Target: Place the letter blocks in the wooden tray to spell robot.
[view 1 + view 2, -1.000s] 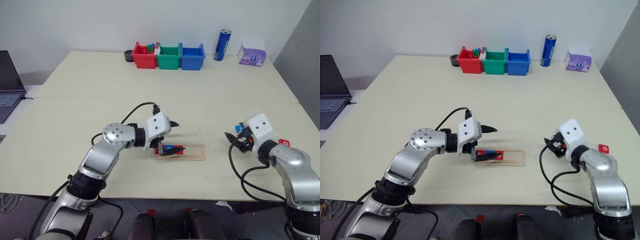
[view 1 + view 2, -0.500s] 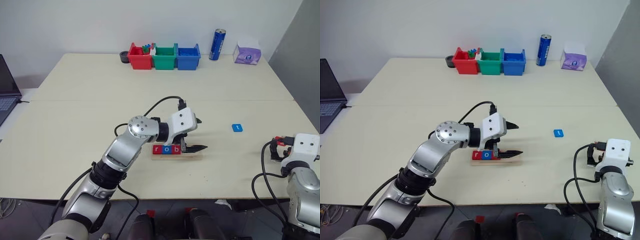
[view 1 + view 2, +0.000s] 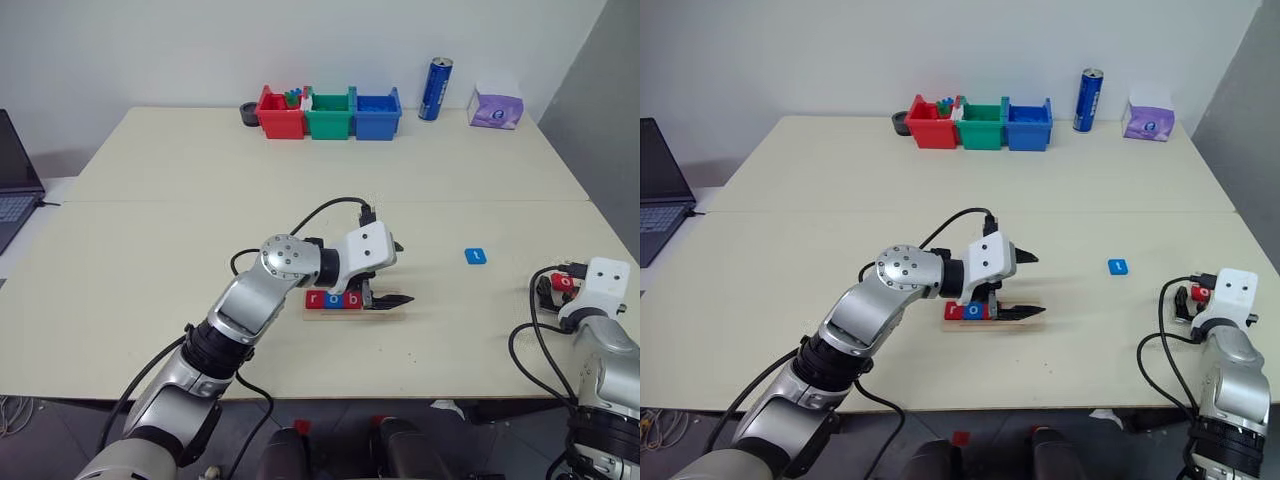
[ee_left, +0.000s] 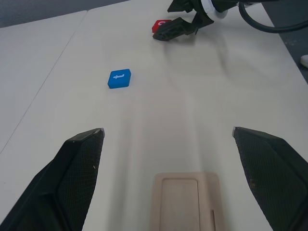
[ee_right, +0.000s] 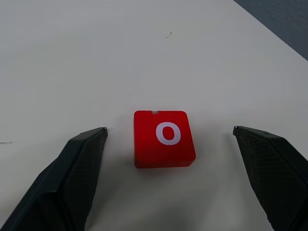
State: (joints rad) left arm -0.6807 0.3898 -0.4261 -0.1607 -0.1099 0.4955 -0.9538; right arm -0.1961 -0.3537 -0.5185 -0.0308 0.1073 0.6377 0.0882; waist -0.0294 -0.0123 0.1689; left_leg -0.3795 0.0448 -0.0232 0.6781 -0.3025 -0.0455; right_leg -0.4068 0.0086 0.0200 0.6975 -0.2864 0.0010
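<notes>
The wooden tray lies near the table's front middle. Three letter blocks stand in its left part: a red r, a blue o and a red b. My left gripper is open above the tray's bare right end, one finger low over it. A blue t block lies flat on the table to the right. At the far right a red o block lies on the table. My right gripper is open, its fingers either side of that block and apart from it.
Red, green and blue bins stand in a row at the table's back edge. A blue can and a purple tissue pack are to their right. A laptop sits at the far left.
The camera shifted. My left gripper slid right along the tray, uncovering r, o, b. My right gripper swung away from the blue t block out to the red o block.
</notes>
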